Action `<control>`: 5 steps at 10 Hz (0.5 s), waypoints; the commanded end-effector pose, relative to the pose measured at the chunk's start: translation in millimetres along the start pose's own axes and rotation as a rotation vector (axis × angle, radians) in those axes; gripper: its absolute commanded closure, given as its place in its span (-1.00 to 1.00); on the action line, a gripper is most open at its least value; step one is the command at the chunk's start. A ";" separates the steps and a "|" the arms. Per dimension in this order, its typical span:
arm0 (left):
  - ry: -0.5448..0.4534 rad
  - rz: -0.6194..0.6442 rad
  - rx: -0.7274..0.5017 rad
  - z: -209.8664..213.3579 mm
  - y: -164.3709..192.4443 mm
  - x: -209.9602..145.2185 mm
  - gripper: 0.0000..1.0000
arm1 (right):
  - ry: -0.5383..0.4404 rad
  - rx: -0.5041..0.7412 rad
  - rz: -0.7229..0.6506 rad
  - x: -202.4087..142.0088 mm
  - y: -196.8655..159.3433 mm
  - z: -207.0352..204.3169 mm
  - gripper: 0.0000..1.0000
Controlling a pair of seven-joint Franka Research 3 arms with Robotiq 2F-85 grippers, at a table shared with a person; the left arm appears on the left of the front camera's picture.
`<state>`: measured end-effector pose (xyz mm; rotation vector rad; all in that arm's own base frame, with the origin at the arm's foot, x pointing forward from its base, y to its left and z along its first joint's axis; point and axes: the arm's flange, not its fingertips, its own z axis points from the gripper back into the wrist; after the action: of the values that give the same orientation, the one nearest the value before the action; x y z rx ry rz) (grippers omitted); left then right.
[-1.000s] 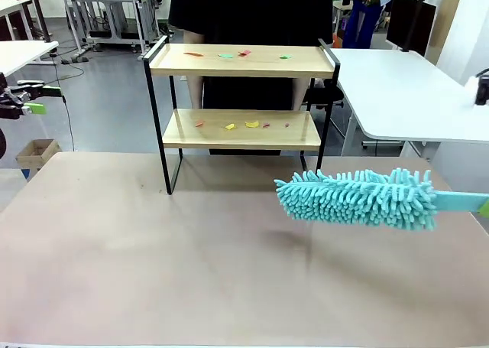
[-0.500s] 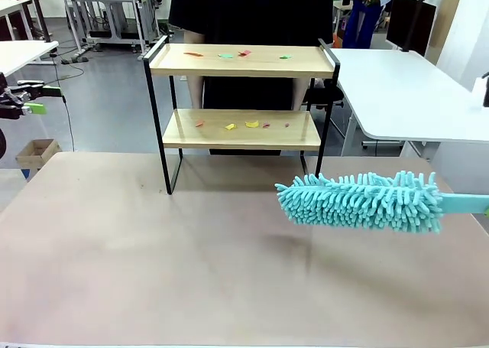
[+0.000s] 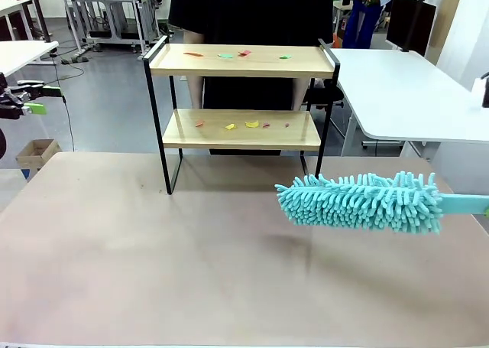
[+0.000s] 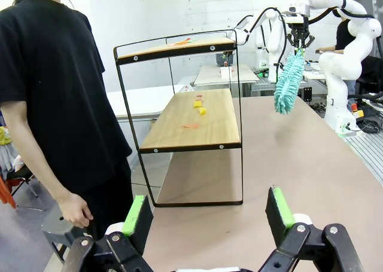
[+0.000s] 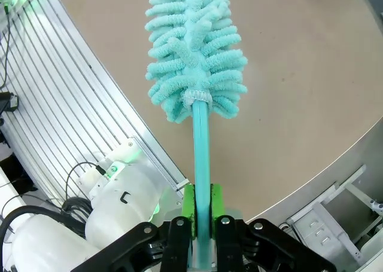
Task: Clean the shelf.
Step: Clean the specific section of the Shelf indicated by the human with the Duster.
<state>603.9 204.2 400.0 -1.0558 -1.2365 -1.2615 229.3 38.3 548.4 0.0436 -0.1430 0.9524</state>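
Observation:
The shelf, two light wooden boards in a black frame, stands at the table's far side with small coloured paper scraps on both boards. A turquoise fluffy duster hovers over the table, right of and in front of the shelf. My right gripper is shut on its handle, below the fluffy head. My left gripper is open and empty, looking at the shelf from its side. It shows at the far left edge in the front view. The duster hangs to the right of the shelf.
A person in black stands right behind the shelf, one hand hanging low. A white table stands at the back right, and a cardboard box is on the floor at left. The brown tabletop is bare in front.
The duster has shifted slightly down and to the right, then held still. The left gripper and the shelf have not moved.

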 end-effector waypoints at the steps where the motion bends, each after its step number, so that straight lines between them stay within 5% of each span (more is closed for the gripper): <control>1: -0.003 -0.015 -0.002 -0.5 -1.0 1.8 -1.00 | -0.001 -0.003 -0.020 2.1 0.8 0.5 0.74; 5: -0.003 -0.015 -0.002 -0.5 -1.0 1.8 -1.00 | -0.001 -0.003 -0.020 2.1 0.8 0.5 0.74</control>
<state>603.9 204.2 400.0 -1.0557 -1.2365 -1.2616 229.3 38.3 548.4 0.0435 -0.1430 0.9524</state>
